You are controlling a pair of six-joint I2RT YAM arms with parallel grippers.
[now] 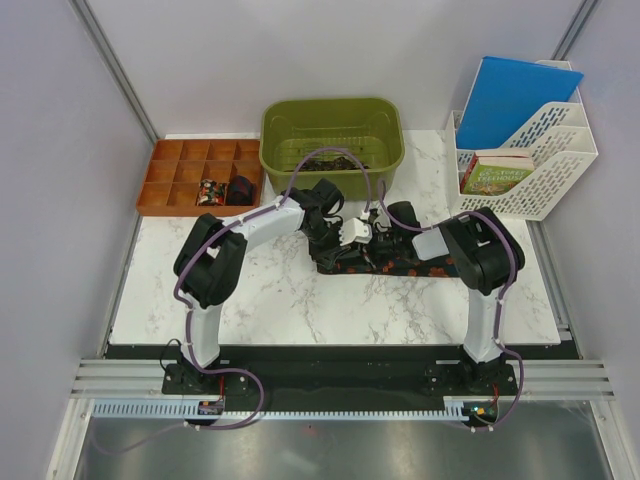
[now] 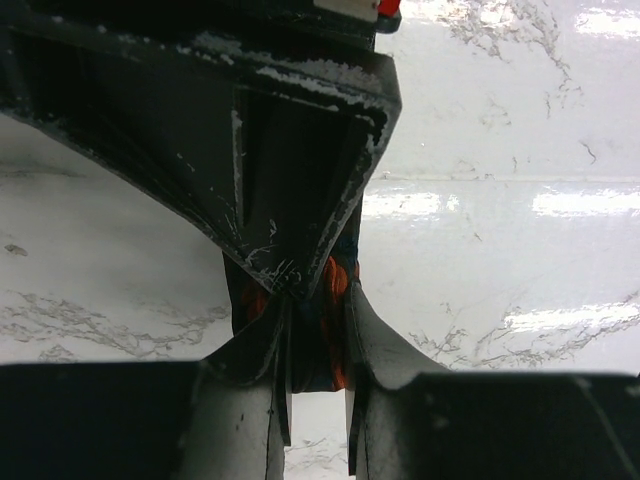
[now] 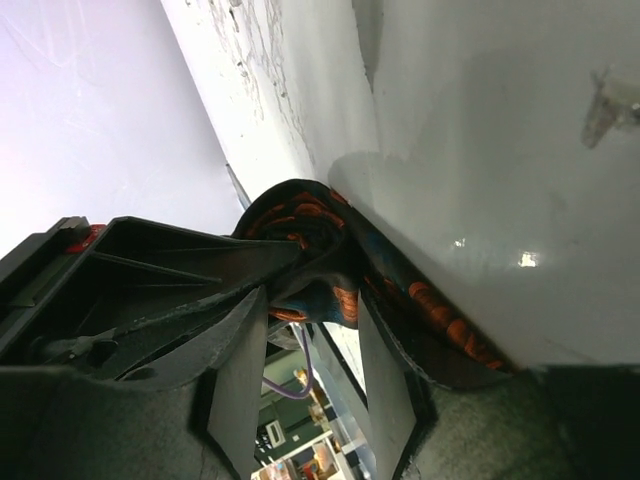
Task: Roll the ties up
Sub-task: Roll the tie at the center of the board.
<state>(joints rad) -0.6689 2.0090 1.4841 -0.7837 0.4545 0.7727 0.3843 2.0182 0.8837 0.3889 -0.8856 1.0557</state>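
The tie (image 1: 405, 268) lies on the marble desk (image 1: 250, 300) just in front of the green bin (image 1: 275, 150), its long axis running left to right. Toward its left part the arms meet. The left fingers (image 2: 385, 360) pinch the fabric narrowly, and the right fingers (image 3: 390, 380) grip a rolled coil of it. I cannot make out its tip.

Top view: tie (image 1: 420, 268) near the middle of the marble table has its left end buried under left gripper (image 1: 338, 232) and right gripper (image 1: 388, 225), so the roll isn't visible there. Ties (image 1: 335, 158) in green bin (image 1: 280, 135) and coils (image 1: 212, 190) in orange tray (image 1: 160, 190) at far-left corner are too small to count. Wrist views: tie mostly hidden behind the opposing gripper's black body, but a rolled coil and a long strip show in the right one.
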